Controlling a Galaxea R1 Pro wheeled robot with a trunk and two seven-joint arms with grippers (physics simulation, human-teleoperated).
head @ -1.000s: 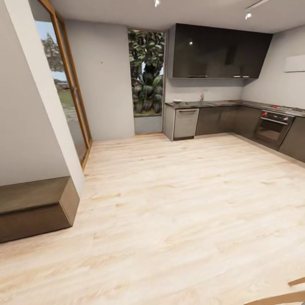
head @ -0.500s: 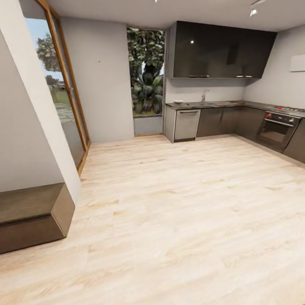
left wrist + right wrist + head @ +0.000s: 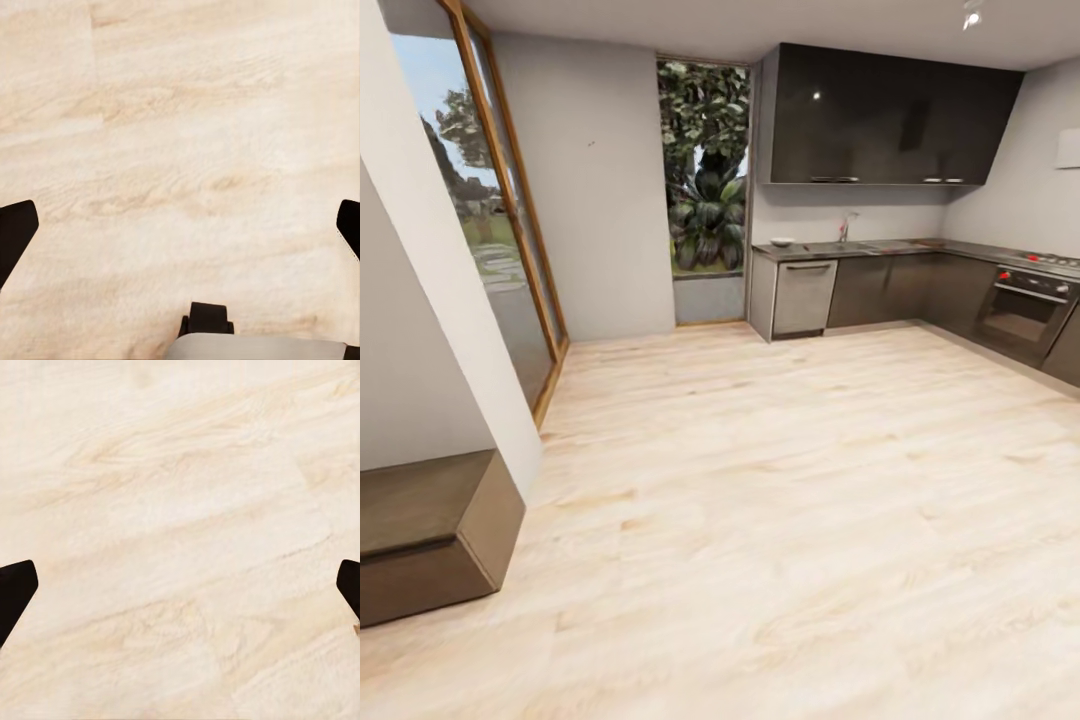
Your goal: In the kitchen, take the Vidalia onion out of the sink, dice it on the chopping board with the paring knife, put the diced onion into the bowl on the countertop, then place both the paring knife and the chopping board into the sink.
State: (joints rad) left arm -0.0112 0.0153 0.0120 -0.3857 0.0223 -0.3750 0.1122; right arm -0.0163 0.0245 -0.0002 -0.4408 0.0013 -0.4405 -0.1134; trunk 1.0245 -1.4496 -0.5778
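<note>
Left jaws (image 3: 180,225): spread wide, released, nothing between them, pale wood-plank floor (image 3: 180,135) beneath. Right jaws (image 3: 180,585): likewise spread and empty over the same floor. Far beyond both jaws, the glossy grey countertop (image 3: 880,247) runs along the rear wall, over dark cabinets. On it: small white bowl (image 3: 781,241), angular chrome faucet (image 3: 846,226) marking the sink. Onion, knife, board: too distant to tell. No legible writing.
</note>
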